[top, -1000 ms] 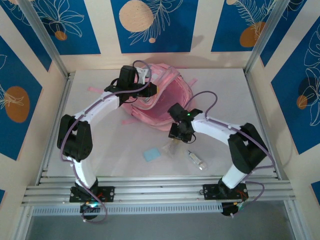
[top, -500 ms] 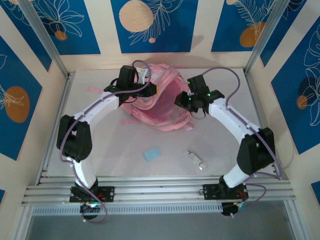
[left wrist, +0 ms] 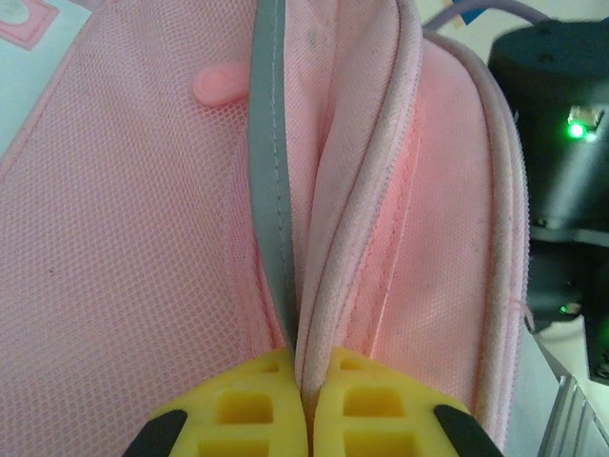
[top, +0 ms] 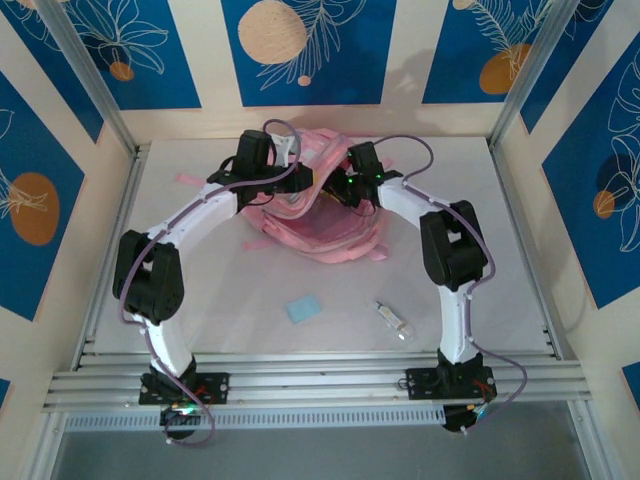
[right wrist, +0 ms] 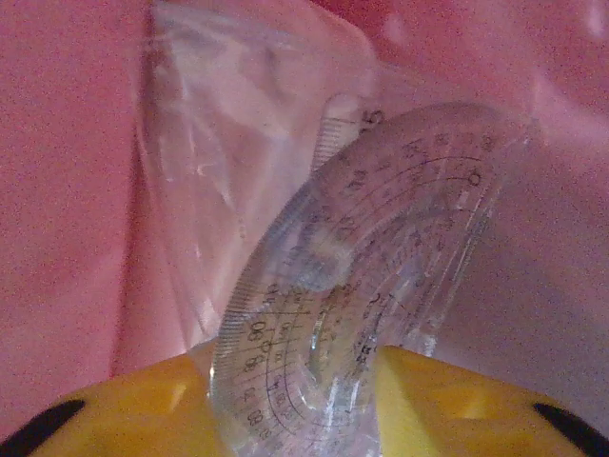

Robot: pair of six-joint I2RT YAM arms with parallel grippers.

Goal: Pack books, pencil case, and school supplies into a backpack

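My right gripper (right wrist: 295, 405) is opening around a clear plastic bag (right wrist: 214, 181) and the transparent protractor (right wrist: 381, 248) with it. Both stand up from my yellow fingers, with the pink lining of the backpack (right wrist: 57, 143) all around. In the top view this gripper sits in the backpack's open mouth. My left gripper (left wrist: 303, 386) is closed tight on the backpack's rim, with grey trim and zipper edge squeezed between its fingers. The backpack lies at the far middle of the table (top: 200, 300). Nearer my bases, well apart from it, a light blue pad (top: 303, 308) and a small whitish tube (top: 394, 321) lie on the table.
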